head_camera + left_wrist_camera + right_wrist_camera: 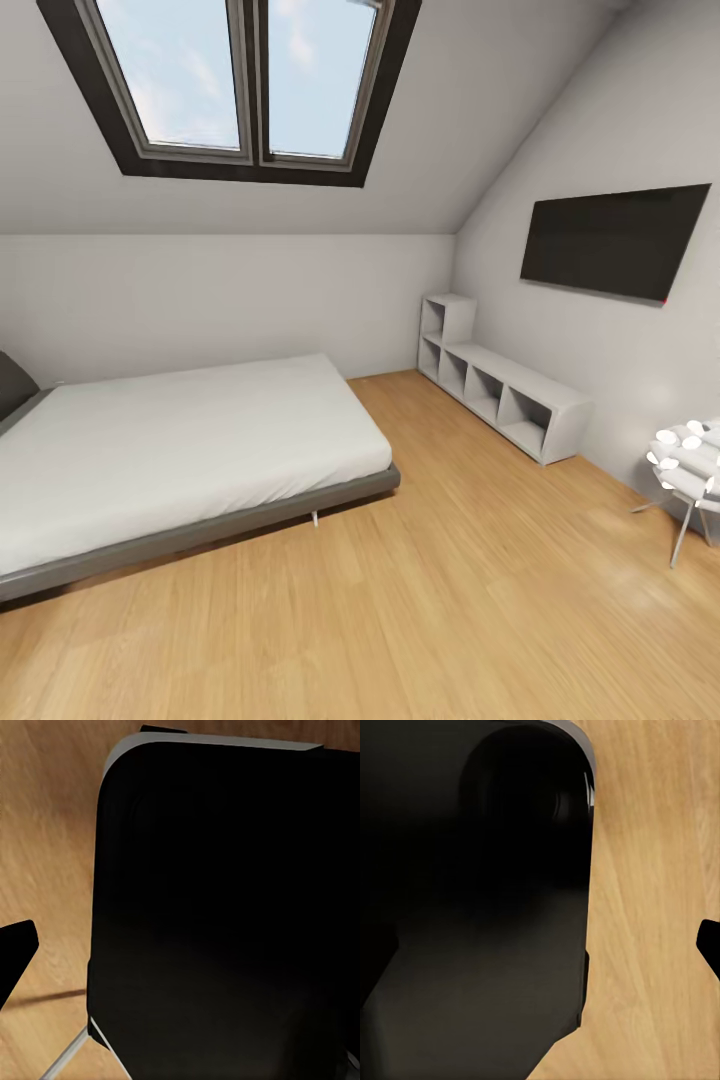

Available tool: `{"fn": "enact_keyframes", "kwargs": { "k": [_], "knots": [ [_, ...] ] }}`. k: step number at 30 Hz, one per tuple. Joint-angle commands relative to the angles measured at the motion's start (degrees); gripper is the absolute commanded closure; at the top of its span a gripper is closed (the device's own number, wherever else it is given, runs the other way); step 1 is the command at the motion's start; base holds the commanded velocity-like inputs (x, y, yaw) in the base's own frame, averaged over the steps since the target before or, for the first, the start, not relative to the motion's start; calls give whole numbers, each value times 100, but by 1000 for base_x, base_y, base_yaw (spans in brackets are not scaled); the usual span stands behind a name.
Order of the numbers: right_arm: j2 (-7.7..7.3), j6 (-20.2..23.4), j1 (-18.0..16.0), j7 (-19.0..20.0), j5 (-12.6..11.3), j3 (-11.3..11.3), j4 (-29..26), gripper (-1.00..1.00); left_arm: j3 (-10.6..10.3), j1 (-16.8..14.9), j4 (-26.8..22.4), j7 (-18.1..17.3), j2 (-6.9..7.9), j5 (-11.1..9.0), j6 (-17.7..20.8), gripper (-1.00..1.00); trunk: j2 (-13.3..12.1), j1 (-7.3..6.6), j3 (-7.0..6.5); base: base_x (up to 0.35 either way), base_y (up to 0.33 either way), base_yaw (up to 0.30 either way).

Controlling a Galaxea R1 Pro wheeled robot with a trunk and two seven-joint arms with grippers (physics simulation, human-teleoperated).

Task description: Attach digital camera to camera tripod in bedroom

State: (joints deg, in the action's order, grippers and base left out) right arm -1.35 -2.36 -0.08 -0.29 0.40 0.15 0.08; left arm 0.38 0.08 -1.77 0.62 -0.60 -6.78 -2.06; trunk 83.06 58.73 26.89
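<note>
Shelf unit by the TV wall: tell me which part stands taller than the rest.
The end section of the shelf unit in the far corner, farthest from the chair. It stacks cubbies two high, while the rest runs as a single low row beneath the television.

The bedroom is evenly lit by the skylight at upper left; wrist views are darkened and blurred.

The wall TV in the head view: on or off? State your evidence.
Off, it seems: the TV screen is uniformly black, with no image; a small red dot shows at its lower right corner.
</note>
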Motion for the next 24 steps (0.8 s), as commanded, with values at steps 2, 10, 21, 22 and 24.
{"fn": "enact_keyframes", "kwargs": {
  "k": [2,10,21,22,24],
  "knots": [
    [-4,-11,-1,-14,4,2,1,-100,-5,1,-9,2,0,-53,-5,-100,2,0,4,0,0,0],
    [-14,134,-27,-222,71,16,-244,-100,-18,-11,-555,40,76,-60,149,-100,2,0,4,0,0,0],
    [4,1657,-191,-815,372,6,-3308,-100,-15,-106,-4041,75,170,-52,3445,-100,2,0,4,0,0,0],
    [4,1868,-274,-826,365,5,-3530,-100,-14,-156,-4344,74,165,-52,3738,-100,2,0,4,0,0,0],
    [17,2656,-848,-847,327,-21,-4153,-100,-13,-543,-5418,70,116,-56,4805,-100,2,0,4,0,0,0]
  ]
}}
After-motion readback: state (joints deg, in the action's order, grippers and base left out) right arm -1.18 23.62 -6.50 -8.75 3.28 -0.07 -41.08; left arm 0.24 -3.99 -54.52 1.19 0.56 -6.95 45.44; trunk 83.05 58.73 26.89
